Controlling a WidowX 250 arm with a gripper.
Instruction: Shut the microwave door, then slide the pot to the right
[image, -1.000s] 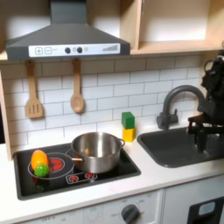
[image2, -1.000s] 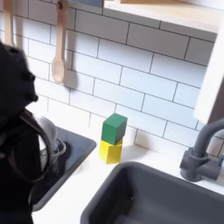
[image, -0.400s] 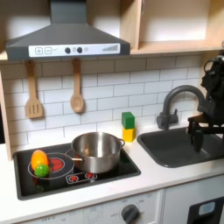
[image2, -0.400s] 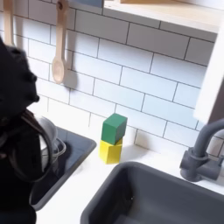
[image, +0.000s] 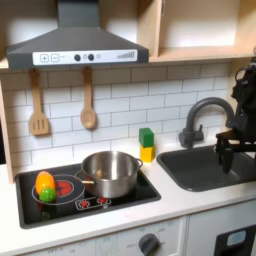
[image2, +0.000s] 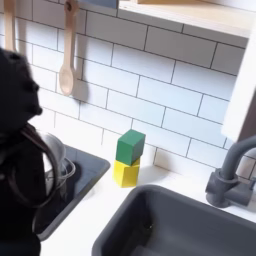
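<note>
The pot (image: 110, 172) sits on the black hob (image: 85, 190), on the burner nearer the sink (image: 210, 168), its short handle pointing toward the first exterior view's left. On the hob's other burner, just beside the pot, lies an orange-and-green toy (image: 45, 185). Between hob and sink, against the tiled wall, a green block (image: 146, 137) stands stacked on a yellow block (image: 147, 153). The tool (image: 232, 148) hangs over the sink, at the first exterior view's right edge, beside the grey tap (image: 203, 118); its fingers are wide apart. Above the hob, a spatula (image: 38, 105) and a wooden spoon (image: 88, 100) hang beneath the hood (image: 75, 42).
</note>
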